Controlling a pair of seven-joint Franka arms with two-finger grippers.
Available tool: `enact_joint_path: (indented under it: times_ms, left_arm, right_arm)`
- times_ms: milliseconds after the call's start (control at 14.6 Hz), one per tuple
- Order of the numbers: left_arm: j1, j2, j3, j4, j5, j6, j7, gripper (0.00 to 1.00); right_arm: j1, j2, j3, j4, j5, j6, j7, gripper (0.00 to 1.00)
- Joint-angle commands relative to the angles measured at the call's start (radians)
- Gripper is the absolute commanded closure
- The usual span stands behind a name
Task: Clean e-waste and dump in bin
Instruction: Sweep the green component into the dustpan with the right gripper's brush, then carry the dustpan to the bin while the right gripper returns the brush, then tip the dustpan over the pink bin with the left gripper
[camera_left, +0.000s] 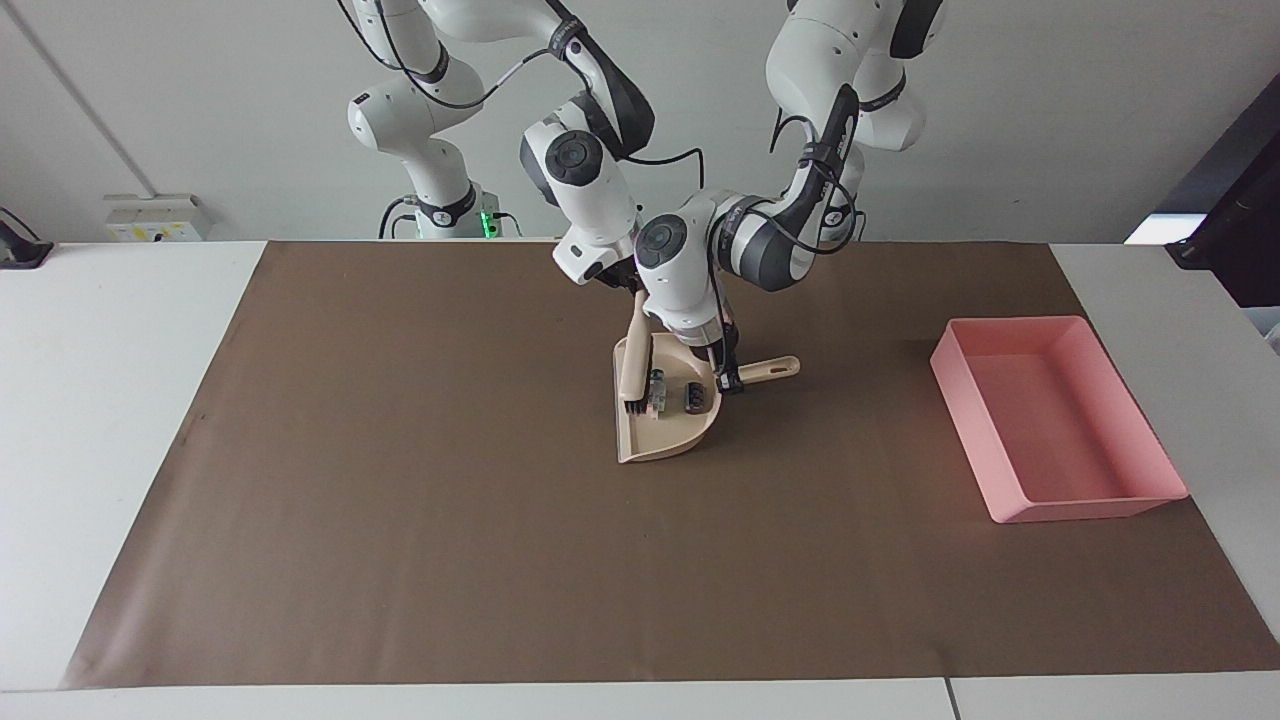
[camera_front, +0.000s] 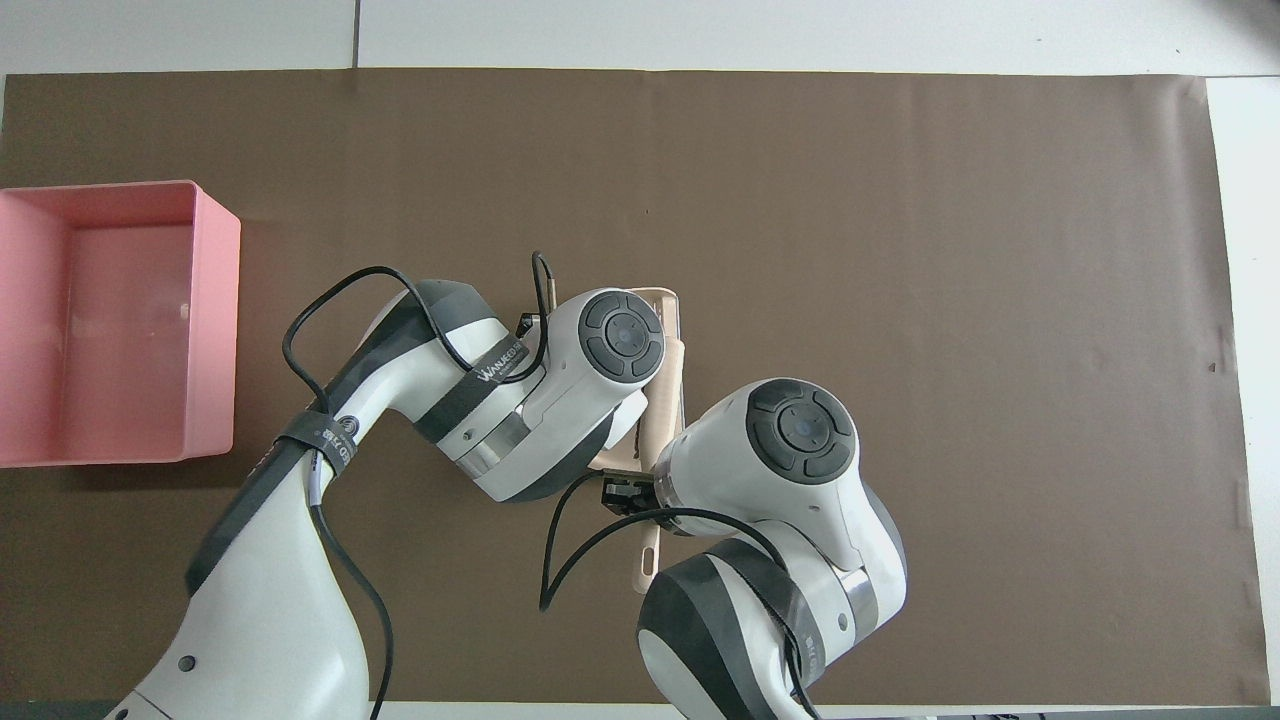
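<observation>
The left gripper (camera_left: 727, 381) is clamped on the dustpan (camera_left: 660, 425) handle near the mat's middle; the right gripper (camera_left: 622, 287) grips the brush (camera_left: 634, 370). Both e-waste bits (camera_left: 676, 393) lie in the pan. Tilting it on the way to the bin (camera_left: 1058, 418), at the left arm's end, could spill them.

Plain white wall (camera_left: 1050, 120); white table (camera_left: 110, 400), brown paper mat (camera_left: 500, 560) covering most of it; wall socket box (camera_left: 155, 217)

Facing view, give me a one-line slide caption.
Right gripper holds the brush over the dustpan, which the left gripper grips, e-waste inside.
</observation>
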Motion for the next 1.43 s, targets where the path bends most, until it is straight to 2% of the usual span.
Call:
enact_joint_path:
  times_ms: [0,205,410,751,956,1229,1365]
  left_arm:
    - [0.034,-0.036,0.003,-0.057,-0.048,0.075,0.052,1.0]
    - [0.085,-0.06,0.001,-0.063,-0.093,0.087,0.108,1.0]
    - [0.14,-0.1,0.001,-0.068,-0.153,0.088,0.183,1.0]
    - [0.267,-0.175,0.001,-0.068,-0.226,0.076,0.34,1.0]
    - [0.359,-0.194,0.001,-0.06,-0.258,0.076,0.432,1.0]
    - [0.54,-0.217,0.001,-0.037,-0.318,0.07,0.634,1.0]
    - [0.615,-0.206,0.003,0.029,-0.346,0.018,0.728,1.0]
  right_arm:
    - [-0.033,-0.049,0.002,0.003,-0.055,-0.074,0.013,1.0]
    - [-0.099,-0.12,0.0,0.005,-0.154,-0.185,0.013,1.0]
    - [-0.211,-0.186,0.002,0.005,-0.263,-0.286,-0.011,1.0]
    - [-0.445,-0.215,0.002,-0.002,-0.308,-0.354,-0.276,1.0]
    - [-0.579,-0.217,0.003,-0.058,-0.333,-0.317,-0.434,1.0]
    - [-0.702,-0.214,0.003,-0.185,-0.334,-0.164,-0.629,1.0]
    - [-0.772,-0.201,0.005,-0.25,-0.334,-0.063,-0.715,1.0]
